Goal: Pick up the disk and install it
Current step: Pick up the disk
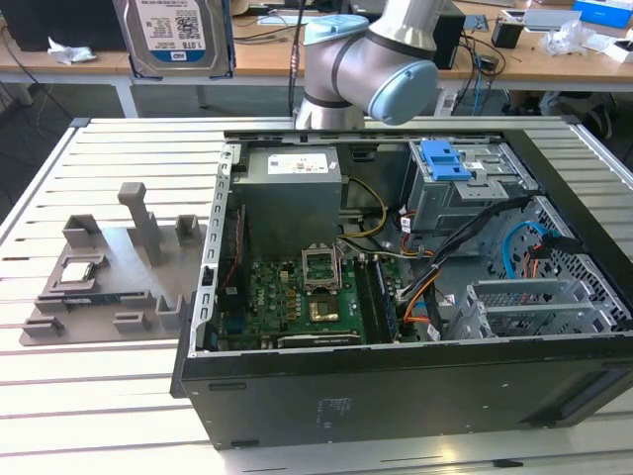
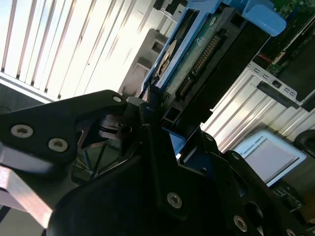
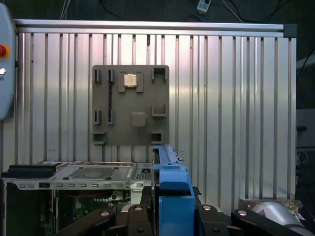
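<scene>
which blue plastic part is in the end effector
The blue bracket framing the disk, clamped in the end effector; the blue latch sits on the drive cage.

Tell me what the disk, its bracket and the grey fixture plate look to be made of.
The disk: bare silver metal, by its dull sheen, with a glossy paper-like label. The bracket: blue plastic, seemingly moulded, matt and evenly coloured. The fixture plate: matt grey, probably plastic, perhaps printed; unsure.
</scene>
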Action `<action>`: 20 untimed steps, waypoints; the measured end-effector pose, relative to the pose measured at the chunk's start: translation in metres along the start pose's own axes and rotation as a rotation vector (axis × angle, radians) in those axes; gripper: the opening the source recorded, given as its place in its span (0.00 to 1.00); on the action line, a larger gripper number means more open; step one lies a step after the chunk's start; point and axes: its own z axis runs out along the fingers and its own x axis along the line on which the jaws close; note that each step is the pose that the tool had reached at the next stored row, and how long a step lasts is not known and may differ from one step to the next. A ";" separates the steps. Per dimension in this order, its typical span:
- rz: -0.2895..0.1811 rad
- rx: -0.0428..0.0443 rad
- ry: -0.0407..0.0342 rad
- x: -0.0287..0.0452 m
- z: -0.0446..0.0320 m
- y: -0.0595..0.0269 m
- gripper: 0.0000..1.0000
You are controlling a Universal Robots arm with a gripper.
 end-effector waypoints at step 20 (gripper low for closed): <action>0.000 0.0000 0.0000 0.0002 -0.0010 -0.0537 0.36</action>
